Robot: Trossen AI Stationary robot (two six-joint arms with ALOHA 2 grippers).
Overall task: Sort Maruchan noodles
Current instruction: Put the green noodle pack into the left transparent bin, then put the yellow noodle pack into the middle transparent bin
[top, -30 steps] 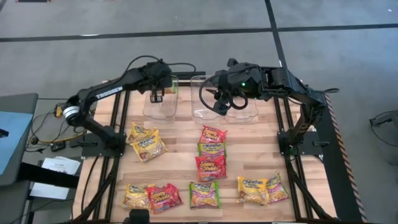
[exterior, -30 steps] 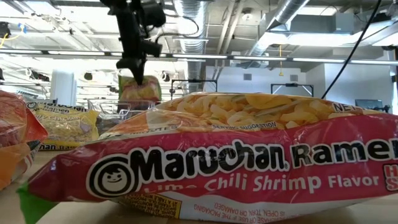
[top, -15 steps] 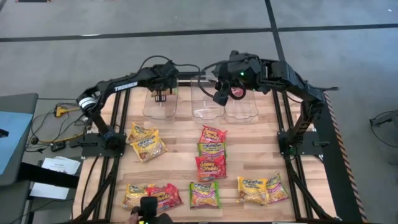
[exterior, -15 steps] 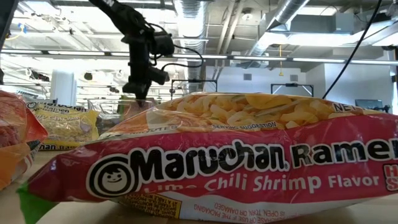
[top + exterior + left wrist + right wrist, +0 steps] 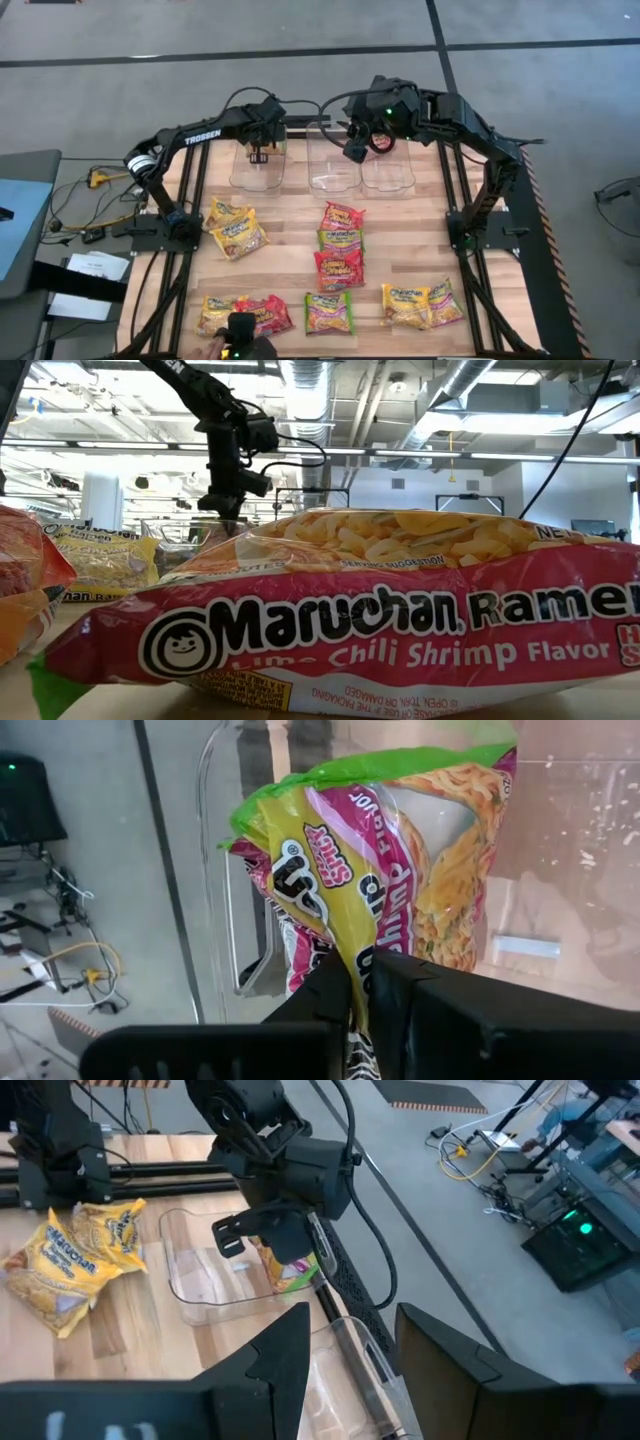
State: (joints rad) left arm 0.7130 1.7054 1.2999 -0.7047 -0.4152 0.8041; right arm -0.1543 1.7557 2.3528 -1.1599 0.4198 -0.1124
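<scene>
A: Placement step. The left claw [image 5: 257, 155] is clamped on a pink-and-green packet [image 5: 390, 890], which hangs inside the leftmost clear bin [image 5: 240, 175] at the far edge of the surface [image 5: 290, 250]. How should the release be done?

B: Judged from the left wrist view, the packet dangles by one edge between the fingers [image 5: 330, 995] and seems to sit among the bin's walls. Best to lower until its free end meets the bin floor, then part the fingers so it drops flat, not propped against a wall. Whether it already touches the floor cannot be told.

A: And the right claw [image 5: 357, 148]?

B: It hovers over the middle bin [image 5: 335, 170] with fingers spread and nothing held; it need only keep clear.

A: What remains?

B: The other noodles [image 5: 340, 245] lie on the surface: a yellow pair [image 5: 235, 230] near the left arm's base, a stack mid-surface, and a row along the near edge [image 5: 320, 310]. Lift straight up after letting go, so the claw does not catch the bin's rim.
</scene>
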